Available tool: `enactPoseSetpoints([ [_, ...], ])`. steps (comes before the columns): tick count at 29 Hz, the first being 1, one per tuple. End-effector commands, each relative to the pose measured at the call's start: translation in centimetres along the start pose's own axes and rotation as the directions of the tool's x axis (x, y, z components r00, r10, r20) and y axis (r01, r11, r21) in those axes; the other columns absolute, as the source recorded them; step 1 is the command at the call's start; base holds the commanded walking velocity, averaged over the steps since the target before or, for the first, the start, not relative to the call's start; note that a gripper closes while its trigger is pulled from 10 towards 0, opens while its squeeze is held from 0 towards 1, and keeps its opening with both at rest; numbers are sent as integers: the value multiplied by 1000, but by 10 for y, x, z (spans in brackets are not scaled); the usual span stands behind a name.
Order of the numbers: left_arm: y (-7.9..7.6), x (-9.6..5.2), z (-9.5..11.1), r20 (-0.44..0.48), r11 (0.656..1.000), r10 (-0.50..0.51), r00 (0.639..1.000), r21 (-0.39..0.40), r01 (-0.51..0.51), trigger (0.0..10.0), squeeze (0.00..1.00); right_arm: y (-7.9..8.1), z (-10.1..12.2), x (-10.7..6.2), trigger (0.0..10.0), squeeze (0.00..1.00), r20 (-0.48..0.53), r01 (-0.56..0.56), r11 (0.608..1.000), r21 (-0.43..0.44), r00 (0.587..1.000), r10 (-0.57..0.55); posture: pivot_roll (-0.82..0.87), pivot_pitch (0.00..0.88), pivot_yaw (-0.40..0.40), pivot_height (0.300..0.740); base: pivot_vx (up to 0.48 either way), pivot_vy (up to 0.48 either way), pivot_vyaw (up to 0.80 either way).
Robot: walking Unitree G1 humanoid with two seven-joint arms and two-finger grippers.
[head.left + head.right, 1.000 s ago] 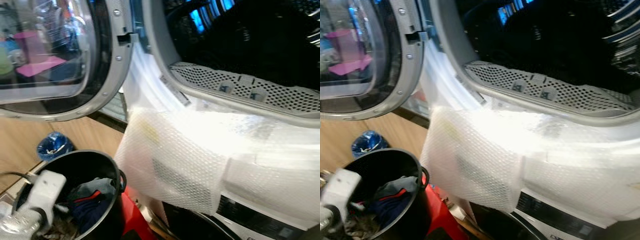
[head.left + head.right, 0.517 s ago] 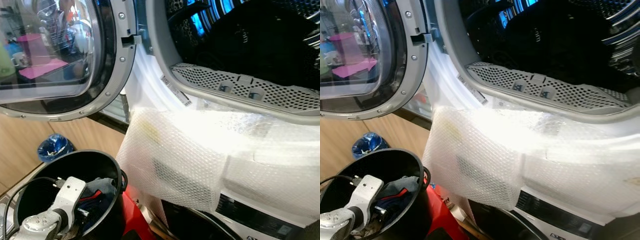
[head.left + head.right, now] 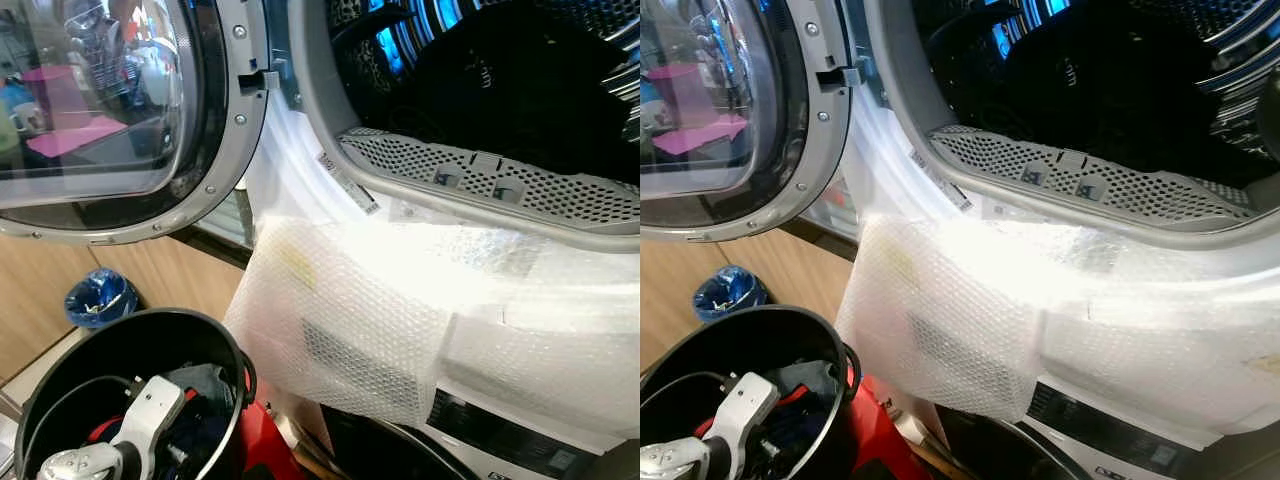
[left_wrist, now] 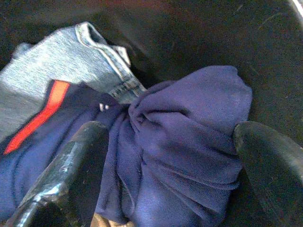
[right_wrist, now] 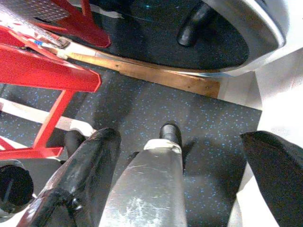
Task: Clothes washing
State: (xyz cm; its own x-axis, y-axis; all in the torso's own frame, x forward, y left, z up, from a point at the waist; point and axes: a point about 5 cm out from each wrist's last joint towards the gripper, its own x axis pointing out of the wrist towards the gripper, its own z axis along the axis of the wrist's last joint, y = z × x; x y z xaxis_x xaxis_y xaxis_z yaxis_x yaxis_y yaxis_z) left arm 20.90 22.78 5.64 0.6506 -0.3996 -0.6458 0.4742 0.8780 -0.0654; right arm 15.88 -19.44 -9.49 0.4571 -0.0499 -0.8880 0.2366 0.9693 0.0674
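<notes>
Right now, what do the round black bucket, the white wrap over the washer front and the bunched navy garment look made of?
The round black bucket: probably plastic, smooth with a dull sheen. The white wrap: bubble wrap, its dimpled, translucent surface showing a grille beneath. The bunched navy garment: soft knit, seemingly cotton jersey, with fine ribbing and folds, lying between the open fingers of the left gripper.

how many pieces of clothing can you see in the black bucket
3: a navy garment bunched between the left gripper's open jaws, a denim piece beside it, and a navy piece with a red stripe. More may lie hidden underneath.
</notes>
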Motion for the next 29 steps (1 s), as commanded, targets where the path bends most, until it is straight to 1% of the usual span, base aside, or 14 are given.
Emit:
enactPoseSetpoints([
  [1,-3,1,-16,-60,999,-47,997,-30,46,10000,0,1,-1,0,10000,0,-5,-4,1000,-5,1000,4,13,91,18,740,0,0,0],
  [6,0,-2,-24,-80,997,-63,995,-42,60,10000,0,4,0,0,10000,0,-2,-17,999,-27,1000,17,13,87,16,740,0,0,0],
  [7,9,-4,-27,-104,998,18,994,-65,-24,10000,0,6,1,1,10000,0,1,-22,999,-30,1000,22,16,94,14,740,0,0,0],
  [9,21,-5,-35,-180,987,127,975,-73,-142,10000,0,7,2,1,10000,0,4,-27,999,-34,1000,27,23,98,10,740,0,0,0],
  [13,28,-8,-50,-279,966,187,942,-122,-228,10000,0,8,4,1,10000,0,7,-31,998,-45,999,31,27,101,7,740,0,0,0],
  [15,28,-9,-54,-303,964,190,934,-121,-235,10000,0,8,5,1,10000,0,9,-31,999,-44,999,31,26,101,7,740,0,0,0],
  [17,28,-10,-67,-377,963,211,902,-79,-259,10000,0,9,8,1,10000,0,17,-37,998,-49,999,37,25,102,7,740,0,0,0],
  [20,30,-10,-72,-402,960,237,884,-43,-277,10000,0,9,10,1,10000,0,21,-36,998,-47,999,37,25,102,7,740,0,0,0],
  [21,34,-6,-73,-378,946,311,872,31,-324,10000,0,10,10,1,10000,0,24,-36,998,-47,999,38,23,103,7,740,0,0,0],
  [22,34,-6,-73,-378,946,311,872,31,-324,10000,0,10,10,1,10000,0,24,-36,998,-47,999,38,23,103,7,740,0,0,0],
  [24,35,-2,-70,-327,934,354,876,79,-348,10000,0,10,11,1,10000,0,26,-38,998,-49,999,39,23,103,5,740,0,0,0],
  [26,34,7,-59,-242,921,384,891,27,-389,10000,0,10,11,2,10000,0,28,-37,998,-54,999,39,22,104,1,740,0,0,0],
  [27,31,13,-53,-195,916,385,902,-39,-400,10000,0,10,11,1,10000,0,29,-34,998,-57,999,35,21,103,-1,740,0,0,0],
  [29,30,15,-52,-184,917,379,907,-63,-395,10000,0,9,11,1,10000,0,29,-32,998,-58,999,33,21,103,-1,740,0,0,0],
])
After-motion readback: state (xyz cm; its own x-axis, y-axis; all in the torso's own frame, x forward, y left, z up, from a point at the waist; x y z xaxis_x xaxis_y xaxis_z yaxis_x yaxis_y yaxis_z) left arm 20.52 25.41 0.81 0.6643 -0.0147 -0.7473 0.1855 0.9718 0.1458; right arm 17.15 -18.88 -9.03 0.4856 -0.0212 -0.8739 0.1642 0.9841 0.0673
